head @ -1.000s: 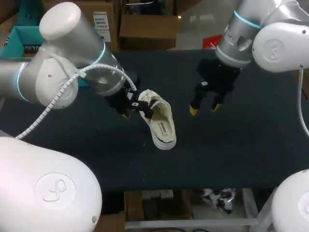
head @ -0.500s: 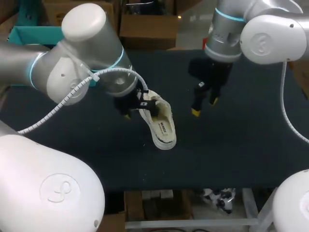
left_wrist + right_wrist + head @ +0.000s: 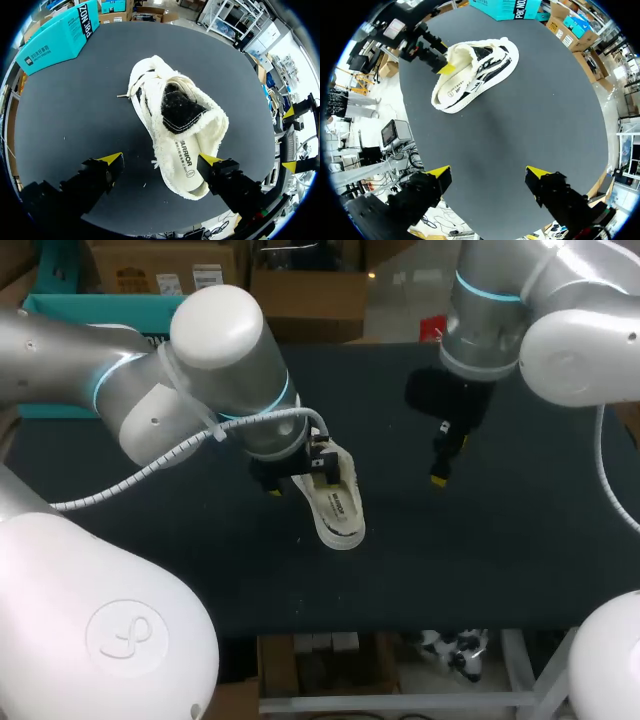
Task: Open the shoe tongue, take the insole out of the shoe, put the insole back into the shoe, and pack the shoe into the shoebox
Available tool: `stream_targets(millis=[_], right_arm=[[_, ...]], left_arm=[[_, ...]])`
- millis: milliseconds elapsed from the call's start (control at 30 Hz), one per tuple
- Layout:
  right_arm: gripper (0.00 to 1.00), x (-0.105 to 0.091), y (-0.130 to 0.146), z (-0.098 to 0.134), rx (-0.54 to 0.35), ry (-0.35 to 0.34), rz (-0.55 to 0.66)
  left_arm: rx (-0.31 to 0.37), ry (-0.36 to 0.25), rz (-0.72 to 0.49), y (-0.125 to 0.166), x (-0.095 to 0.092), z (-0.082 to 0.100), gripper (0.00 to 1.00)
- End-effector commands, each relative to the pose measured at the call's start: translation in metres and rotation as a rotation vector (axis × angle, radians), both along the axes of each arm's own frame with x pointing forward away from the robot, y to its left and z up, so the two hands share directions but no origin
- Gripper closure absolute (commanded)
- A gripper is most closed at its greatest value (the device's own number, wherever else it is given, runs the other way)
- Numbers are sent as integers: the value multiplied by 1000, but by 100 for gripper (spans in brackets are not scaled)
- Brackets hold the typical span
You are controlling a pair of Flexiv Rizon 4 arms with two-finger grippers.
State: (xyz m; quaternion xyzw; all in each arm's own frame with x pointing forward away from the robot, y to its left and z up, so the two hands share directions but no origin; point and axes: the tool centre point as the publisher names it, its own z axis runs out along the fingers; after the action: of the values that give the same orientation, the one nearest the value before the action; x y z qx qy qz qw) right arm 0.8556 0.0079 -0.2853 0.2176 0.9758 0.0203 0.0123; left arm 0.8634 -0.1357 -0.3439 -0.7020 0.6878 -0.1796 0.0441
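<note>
- Black cloth covers the table (image 3: 500,560); the shoe (image 3: 335,500) lies near its middle, well apart from the teal shoebox (image 3: 55,37) at the far edge.
- Left gripper (image 3: 161,160) hangs over the shoe's opening, its 2 fingers spread (nothing gripped), likely lining up on the tongue.
- Right gripper (image 3: 487,172) hovers spread over bare cloth nearby, probably ready to steady the shoe.
- Cream, fuzzy upper; black lining and laces.

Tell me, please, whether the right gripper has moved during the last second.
Yes. The right gripper has shifted toward the head view's right, farther from the white shoe, which lies unmoved.
</note>
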Motion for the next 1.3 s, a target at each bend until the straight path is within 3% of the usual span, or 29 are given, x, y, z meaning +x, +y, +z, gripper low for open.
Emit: stream_targets(millis=[33,133,333,633,667,767,933,1067,1233,1300], right_arm=[[0,-3,-17,-4,53,-68,86],[0,0,-22,-2,30,-65,122],[0,6,-31,0,-5,-80,183],[0,7,-48,-3,-8,-112,226],[0,7,-49,-4,-12,-115,232],[0,9,-50,-5,-25,-121,256],[0,11,-51,-6,-37,-125,297],[0,12,-56,-4,-29,-127,353],[0,19,-58,3,-45,-3,372],[0,17,-58,5,-61,-13,399]], left_arm=[[14,-5,36,-6,8,-5,5],[8,0,61,-5,12,-4,15],[-9,18,107,-6,17,-4,47],[-3,40,148,-7,29,-9,52],[-4,41,153,-7,30,-9,58],[-5,41,163,-8,32,-10,100],[-18,41,161,-8,33,-10,100],[-40,24,91,-6,30,-4,100],[-35,-24,-65,-2,29,12,100],[-38,-37,-116,-1,29,16,100]])
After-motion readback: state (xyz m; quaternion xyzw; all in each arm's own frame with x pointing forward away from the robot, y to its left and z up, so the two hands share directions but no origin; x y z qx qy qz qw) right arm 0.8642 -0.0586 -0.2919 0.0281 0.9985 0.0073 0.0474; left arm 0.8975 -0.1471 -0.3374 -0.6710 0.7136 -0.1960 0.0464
